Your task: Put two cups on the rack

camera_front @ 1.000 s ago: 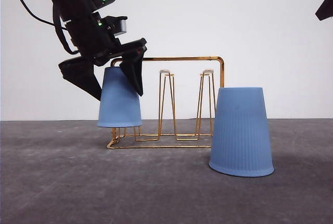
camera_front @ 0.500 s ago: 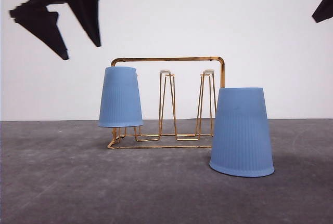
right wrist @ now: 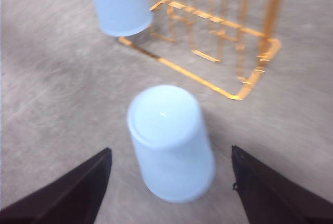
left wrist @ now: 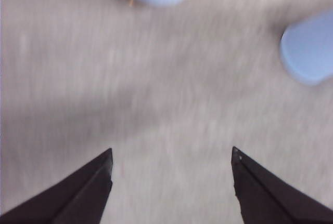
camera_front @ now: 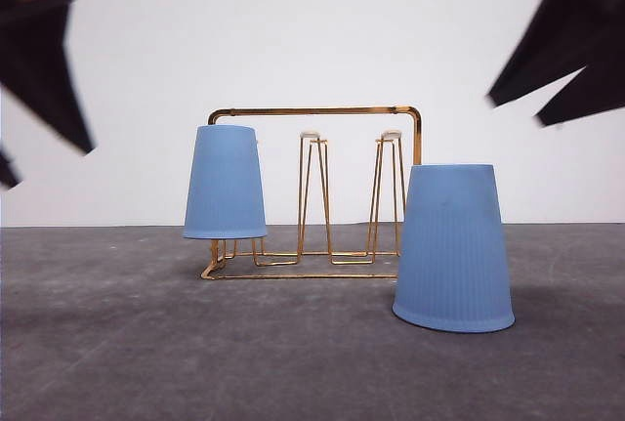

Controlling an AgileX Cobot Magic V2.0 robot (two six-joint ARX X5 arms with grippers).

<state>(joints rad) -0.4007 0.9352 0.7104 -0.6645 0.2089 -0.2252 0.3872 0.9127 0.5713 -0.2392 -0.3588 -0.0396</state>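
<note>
One light-blue cup (camera_front: 225, 182) hangs upside down on the left prong of the gold wire rack (camera_front: 312, 111). The second cup (camera_front: 452, 245) stands upside down on the table, in front of the rack's right end. My left gripper (camera_front: 51, 169) is open and blurred at the far left, well clear of the hung cup. My right gripper (camera_front: 513, 115) is open, high at the right above the standing cup. In the right wrist view that cup (right wrist: 169, 141) lies between and beyond the open fingers (right wrist: 78, 190). In the left wrist view the gripper (left wrist: 171, 151) has nothing in it.
The middle and right prongs (camera_front: 391, 136) of the rack carry nothing, white tips showing. Grey table (camera_front: 146, 343) stretches in front of the rack and to the left. A white wall closes off the back.
My left gripper has let go of the cup on the rack and pulled up and away to the left. My right gripper has swung in from the top right corner toward the standing cup.
</note>
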